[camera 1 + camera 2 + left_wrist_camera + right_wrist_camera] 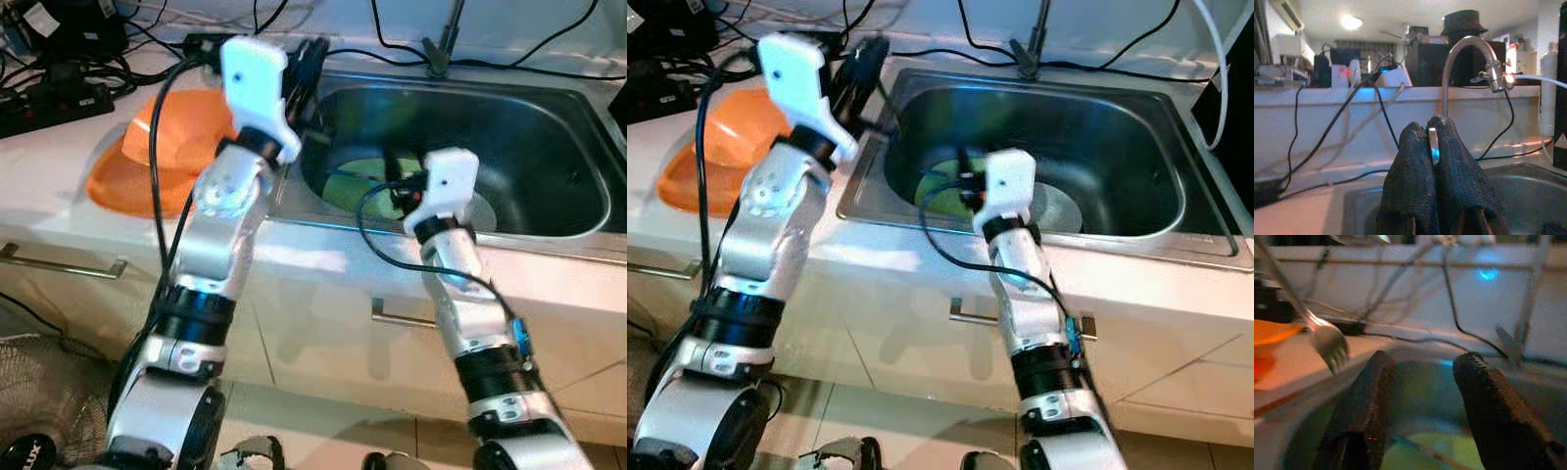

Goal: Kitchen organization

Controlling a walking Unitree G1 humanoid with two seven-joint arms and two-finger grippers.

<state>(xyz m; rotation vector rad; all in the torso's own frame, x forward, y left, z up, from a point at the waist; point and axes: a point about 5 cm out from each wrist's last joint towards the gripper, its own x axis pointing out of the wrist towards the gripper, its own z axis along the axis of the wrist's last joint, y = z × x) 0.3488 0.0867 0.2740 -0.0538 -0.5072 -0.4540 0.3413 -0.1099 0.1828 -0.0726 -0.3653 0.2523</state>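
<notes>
Our left hand (1432, 147) is raised over the left rim of the sink (549, 147), its fingers pinched together on the metal handle of a fork (1327, 340), whose tines hang over the sink's left edge. Our right hand (1422, 401) is held about level above the basin with its fingers spread apart and holding nothing, above a green plate (936, 186) lying on the sink bottom. An orange bowl (176, 147) sits on the white surface (49, 166), left of the sink.
</notes>
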